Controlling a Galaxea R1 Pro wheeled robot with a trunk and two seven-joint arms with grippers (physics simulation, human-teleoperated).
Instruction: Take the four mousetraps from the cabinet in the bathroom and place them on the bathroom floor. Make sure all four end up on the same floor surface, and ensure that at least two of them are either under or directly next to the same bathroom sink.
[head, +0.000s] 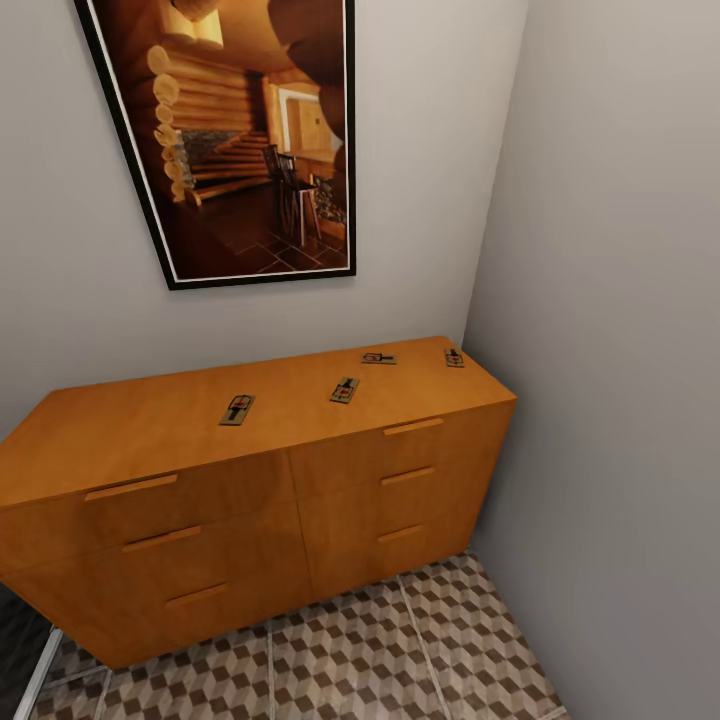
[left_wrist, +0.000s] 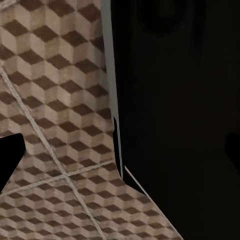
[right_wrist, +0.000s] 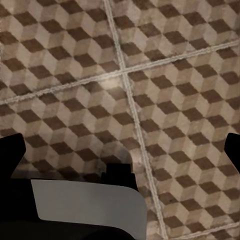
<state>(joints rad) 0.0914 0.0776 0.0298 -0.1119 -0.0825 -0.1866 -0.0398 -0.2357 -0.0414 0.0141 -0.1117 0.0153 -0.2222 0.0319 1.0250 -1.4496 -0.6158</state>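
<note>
We're basically at zero: all four mousetraps (head: 237, 409) (head: 345, 390) (head: 379, 358) (head: 454, 357) sit on top of the cabinet (head: 150, 430), none on the bathroom floor (head: 400, 650) yet. Both grippers point at tiles, fingers spread, holding nothing.

Orange-brown cabinet (head: 250, 470), matching wood handles. Four tan mousetraps (head: 237, 409) on top, dark metal, red spots. Bathroom floor (head: 400, 660) brown-and-beige cube pattern, pale grout. Grey walls (head: 610, 300). Black-framed picture (head: 235, 135), amber log interior. Black fingertips (right_wrist: 11, 152) over tiles.
</note>
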